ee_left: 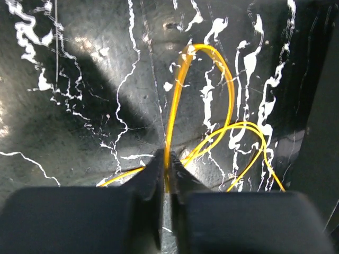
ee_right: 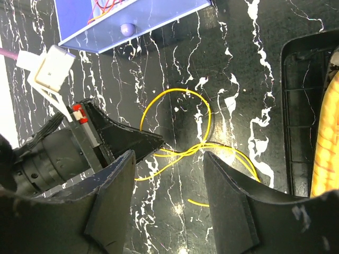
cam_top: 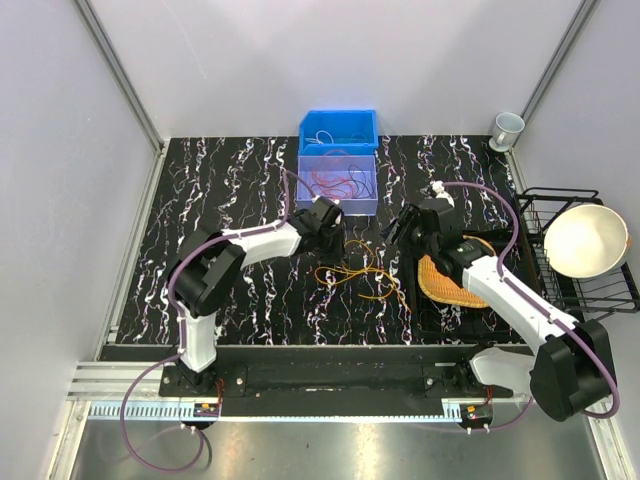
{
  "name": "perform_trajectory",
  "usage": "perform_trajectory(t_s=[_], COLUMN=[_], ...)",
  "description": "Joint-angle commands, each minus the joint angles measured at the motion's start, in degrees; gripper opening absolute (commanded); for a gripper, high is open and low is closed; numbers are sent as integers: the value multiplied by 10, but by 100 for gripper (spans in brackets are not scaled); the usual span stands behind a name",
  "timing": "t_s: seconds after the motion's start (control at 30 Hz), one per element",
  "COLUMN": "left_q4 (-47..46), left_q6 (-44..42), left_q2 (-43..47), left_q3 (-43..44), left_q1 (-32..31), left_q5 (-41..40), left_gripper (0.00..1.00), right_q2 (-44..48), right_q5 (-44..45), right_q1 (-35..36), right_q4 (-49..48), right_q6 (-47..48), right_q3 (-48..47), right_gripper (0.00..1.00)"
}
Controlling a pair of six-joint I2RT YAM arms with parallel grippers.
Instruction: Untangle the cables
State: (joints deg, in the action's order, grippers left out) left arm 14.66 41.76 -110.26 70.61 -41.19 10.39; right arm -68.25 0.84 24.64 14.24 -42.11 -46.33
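Left fingers (ee_left: 156,172) clenched on thin yellow cables (ee_left: 170,116), looped, crossing; right fingers (ee_right: 119,196) spread apart above them

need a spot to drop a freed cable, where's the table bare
Bare: the table left of the left arm; also back right, between the clear bin and the cup. Crowded: the centre, where the left claw and right claw meet at the cables, and the rack side.
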Motion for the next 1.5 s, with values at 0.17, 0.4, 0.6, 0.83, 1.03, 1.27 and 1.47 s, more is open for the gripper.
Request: perform_trajectory(t_s=[0.17, 0.4, 0.6, 0.83, 1.03, 1.27, 1.47], left_q4=[135, 158, 167, 153, 144, 116, 125], left_q6=[-97, -171, -159, -164, -172, -172, -193], left_q2=[176, 301, 326, 365, 367, 370, 363], left_q3=[173, 215, 130, 90, 61, 42, 54], left_q1=[-14, -13, -12, -11, -12, -12, -12], left_q5=[-100, -72, -27, -22, -3, 33, 76], left_gripper=[0, 2, 0, 0, 0, 0, 0], right_q2=[65, 123, 173, 250, 265, 209, 157], right_q5=[30, 47, -70, -125, -141, -246, -298], right_q1=[4, 4, 4, 4, 4, 4, 4], right_q4=[-18, -21, -67, -92, -86, -111, -137], right_q6=[-1, 16, 67, 82, 70, 77, 84], right_q3=[5, -3, -6, 13, 35, 33, 11], right_gripper=[59, 60, 63, 69, 71, 72, 73])
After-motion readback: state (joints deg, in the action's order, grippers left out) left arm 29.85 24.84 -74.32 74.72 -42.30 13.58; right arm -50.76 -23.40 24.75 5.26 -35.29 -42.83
